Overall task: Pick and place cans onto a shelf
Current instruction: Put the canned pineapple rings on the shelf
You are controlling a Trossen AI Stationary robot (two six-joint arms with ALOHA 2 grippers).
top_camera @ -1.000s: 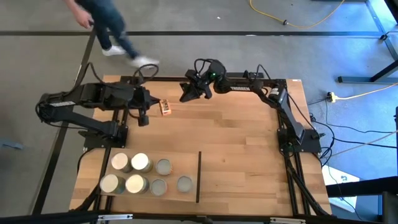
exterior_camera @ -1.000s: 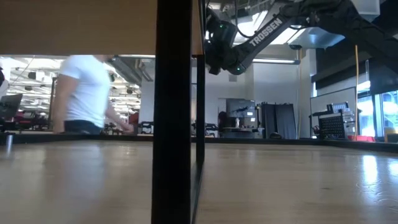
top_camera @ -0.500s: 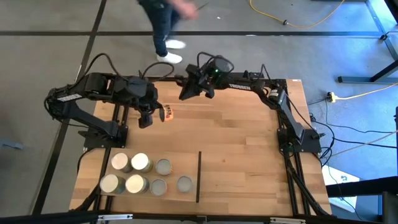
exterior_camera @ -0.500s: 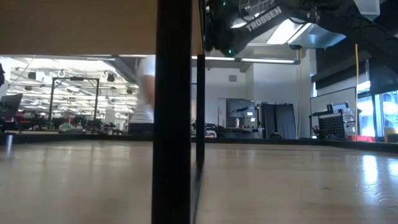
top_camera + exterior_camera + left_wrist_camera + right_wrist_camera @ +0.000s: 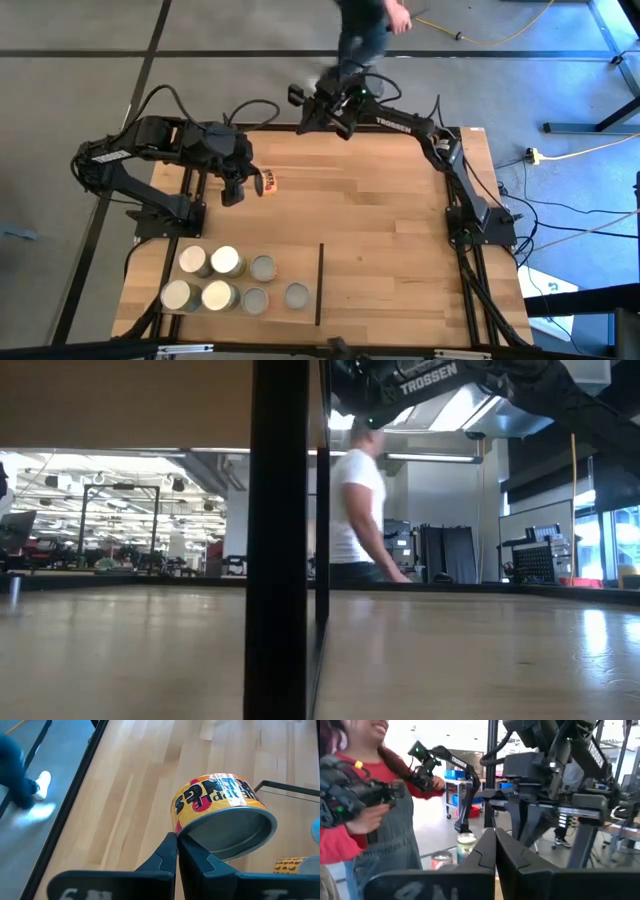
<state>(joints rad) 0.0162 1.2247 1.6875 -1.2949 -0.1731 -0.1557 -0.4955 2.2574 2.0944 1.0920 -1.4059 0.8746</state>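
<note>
My left gripper (image 5: pixel 232 193) hovered over the far-left part of the table (image 5: pixel 390 230), its fingers (image 5: pixel 167 855) closed on the rim of a can. The can hung tilted from the fingertips, its yellow label bearing red and black lettering and its open metal end facing my wrist camera; in the high view this can (image 5: pixel 268 181) was held in the left gripper, above the planked tabletop and well apart from the shelf.

My right gripper (image 5: pixel 318 108) was raised at the far edge of the table, past its back rim, with its fingers (image 5: pixel 490 850) closed together and empty. A person (image 5: pixel 365 30) stood on the floor just behind that edge, also visible in the low view (image 5: pixel 358 510).

The shelf (image 5: pixel 225 282) occupied the near-left corner of the table, bounded on its right by a thin black strip (image 5: pixel 319 284). Seven upright cans (image 5: pixel 222 279) stood on it in two rows: four with cream tops to the left, three with grey tops to the right.
</note>
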